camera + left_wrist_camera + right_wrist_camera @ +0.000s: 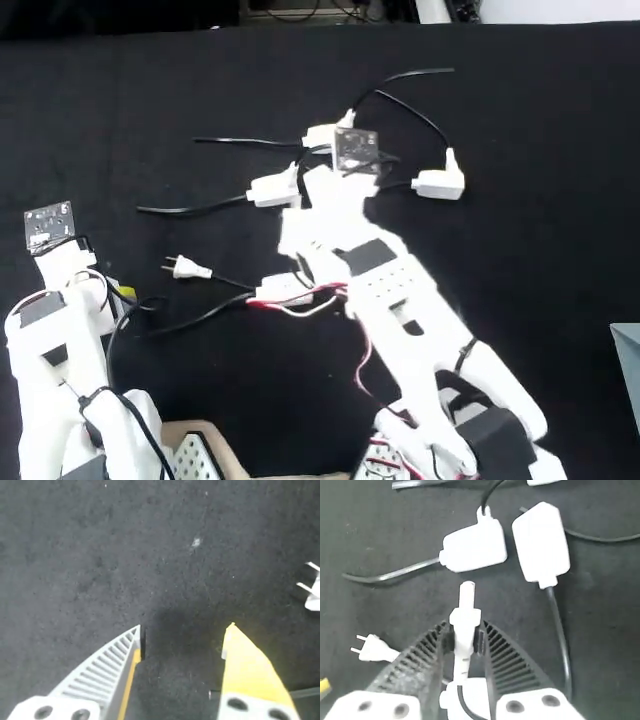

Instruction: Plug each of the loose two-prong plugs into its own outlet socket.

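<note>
My right gripper (464,630) is shut on a white two-prong plug (463,611), whose tip points at a white outlet socket (474,547) a short way in front of it. A second socket (541,542) lies beside the first. In the high view this gripper (292,220) sits at the socket (272,190), with two more sockets (440,183) (320,135) nearby. A loose white plug (187,267) (370,648) lies on the black mat between the arms. My left gripper (182,627) (116,292) hovers open over bare mat, with the loose plug's prongs (311,586) just off to its side.
Black cables (190,208) run across the mat from the sockets. Red and white wires (310,300) hang by the right arm. A grey box corner (628,370) is at the right edge, and a perforated base (195,455) stands at the front.
</note>
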